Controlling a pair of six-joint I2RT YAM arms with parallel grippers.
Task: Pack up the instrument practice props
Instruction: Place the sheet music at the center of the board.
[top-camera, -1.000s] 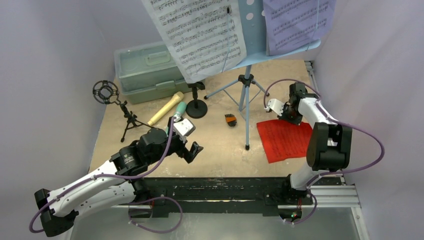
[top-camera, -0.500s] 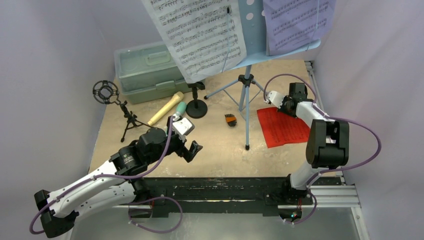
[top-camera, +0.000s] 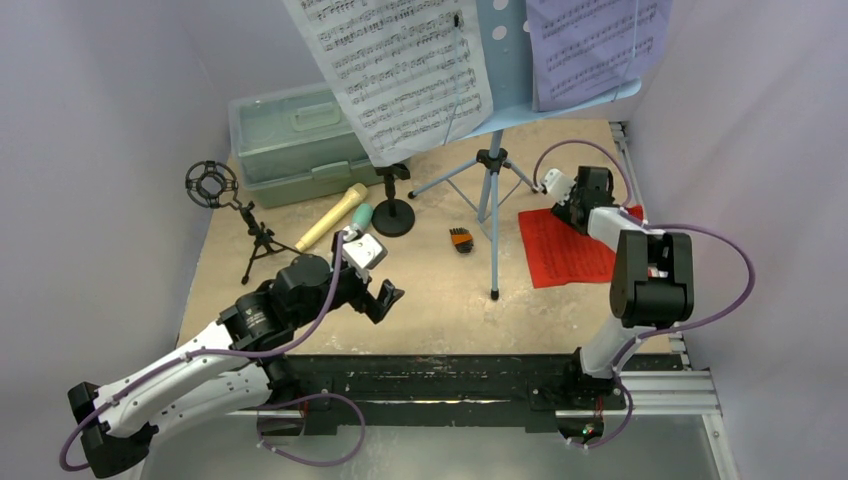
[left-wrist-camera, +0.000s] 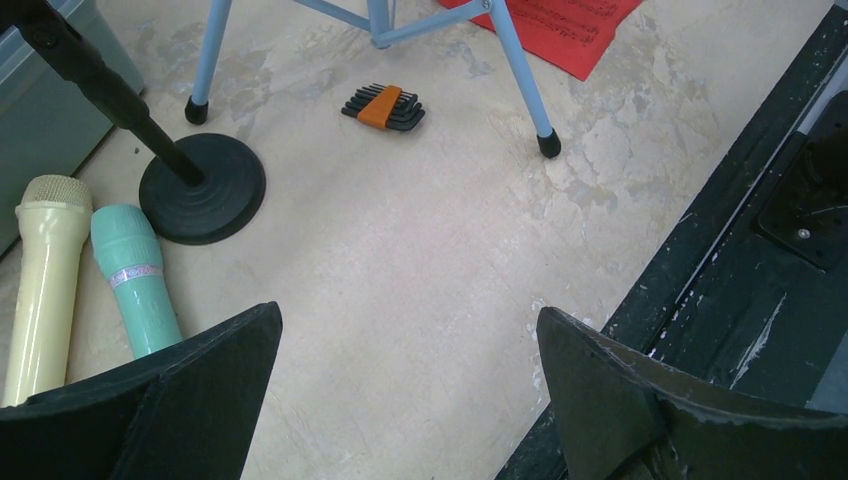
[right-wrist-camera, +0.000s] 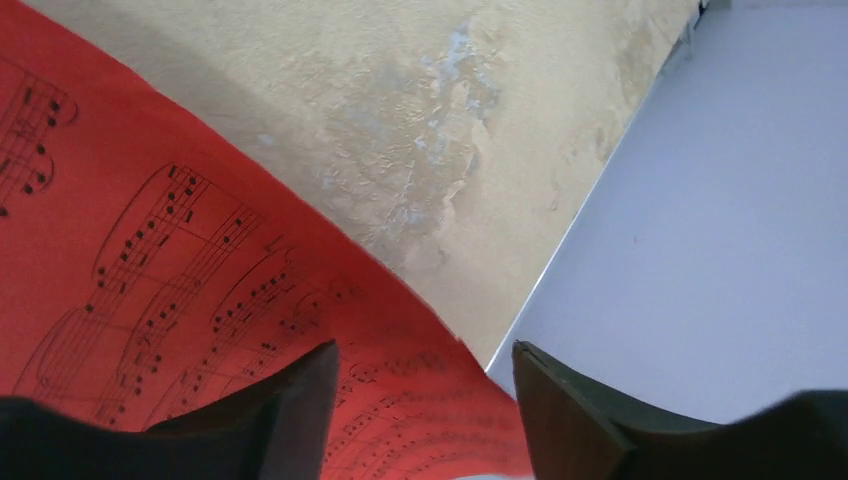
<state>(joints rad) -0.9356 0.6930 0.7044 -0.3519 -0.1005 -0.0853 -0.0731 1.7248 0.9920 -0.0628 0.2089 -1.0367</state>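
Note:
The red music sheet (top-camera: 568, 255) lies flat at the right, its far corner curling up by the side wall. My right gripper (top-camera: 575, 212) hovers over that far edge, open; in the right wrist view the red sheet (right-wrist-camera: 150, 270) runs under the parted fingers of the gripper (right-wrist-camera: 425, 365). My left gripper (top-camera: 385, 292) is open and holds nothing, near the tan microphone (top-camera: 330, 218) and teal microphone (top-camera: 360, 214). A round-base mic holder (top-camera: 393, 216) and a ring-top tripod holder (top-camera: 213, 184) stand nearby. The light-blue music rack (top-camera: 505, 60) carries a white sheet (top-camera: 400, 70) and a purple sheet (top-camera: 590, 45).
A pale green case (top-camera: 290, 140) sits shut at the back left. A black and orange hex key set (top-camera: 460, 241) lies between the rack's tripod legs (top-camera: 490, 195). Grey walls close in left and right. The black rail (top-camera: 440, 375) runs along the near edge.
The right gripper drew the red sheet back and toward the right wall, then its jaws parted and let the sheet go. The left arm has barely moved.

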